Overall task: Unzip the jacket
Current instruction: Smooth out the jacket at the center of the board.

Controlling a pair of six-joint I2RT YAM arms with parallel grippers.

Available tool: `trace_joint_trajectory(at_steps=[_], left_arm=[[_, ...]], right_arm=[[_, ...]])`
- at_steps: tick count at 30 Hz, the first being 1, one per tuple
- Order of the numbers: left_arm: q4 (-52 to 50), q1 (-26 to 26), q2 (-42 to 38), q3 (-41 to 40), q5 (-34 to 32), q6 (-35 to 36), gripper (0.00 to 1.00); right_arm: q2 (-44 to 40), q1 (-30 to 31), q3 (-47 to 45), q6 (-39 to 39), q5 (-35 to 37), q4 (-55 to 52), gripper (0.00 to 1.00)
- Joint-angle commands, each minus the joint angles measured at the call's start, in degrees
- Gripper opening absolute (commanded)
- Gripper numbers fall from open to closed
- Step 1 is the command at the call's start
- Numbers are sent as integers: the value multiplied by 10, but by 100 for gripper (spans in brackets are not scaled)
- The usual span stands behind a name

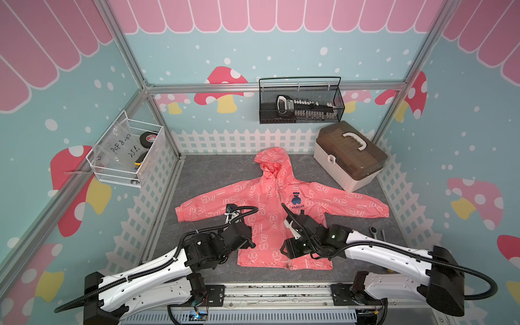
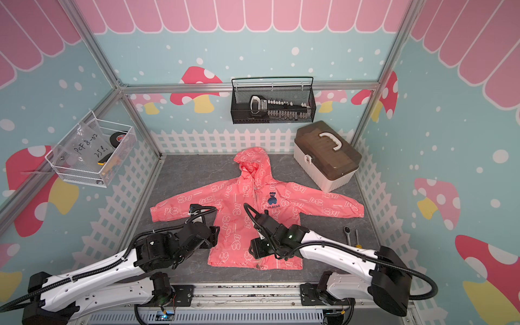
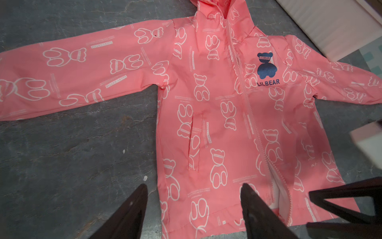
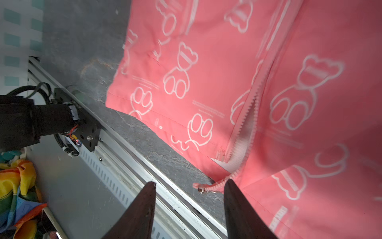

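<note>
The jacket [image 1: 270, 222] lies flat on the counter [image 1: 213, 174]. Left end effector [image 3: 195, 185] gapes empty above its hem corner; right end effector [image 4: 190, 182], open and empty, straddles the zipper pull [image 4: 200, 189] at the hem.

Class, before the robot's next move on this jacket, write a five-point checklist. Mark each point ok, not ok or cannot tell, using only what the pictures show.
1. Jacket lying flat on the table: ok.
2. Slider down at the hem: ok.
3. Right claw free of the slider: ok; the jaws stand apart and grip nothing.
4. Left claw empty: ok; the jaws stand apart above the jacket's lower edge.
5. Whole zipper parted: cannot tell; a gap shows only near the hem, and higher up the edges lie close together.
</note>
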Motion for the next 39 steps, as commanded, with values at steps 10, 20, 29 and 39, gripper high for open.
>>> trace_joint_trajectory(at_steps=[10, 20, 29, 39], left_arm=[[80, 59, 92, 13, 169, 38, 50], [111, 89, 107, -8, 204, 32, 43], [111, 113, 77, -27, 218, 44, 42], [113, 117, 87, -27, 226, 64, 43]], right_arm=[[-26, -32, -111, 24, -13, 26, 8], [87, -25, -153, 50, -41, 158, 6], [101, -5, -153, 54, -28, 141, 6], [87, -17, -69, -8, 20, 65, 10]])
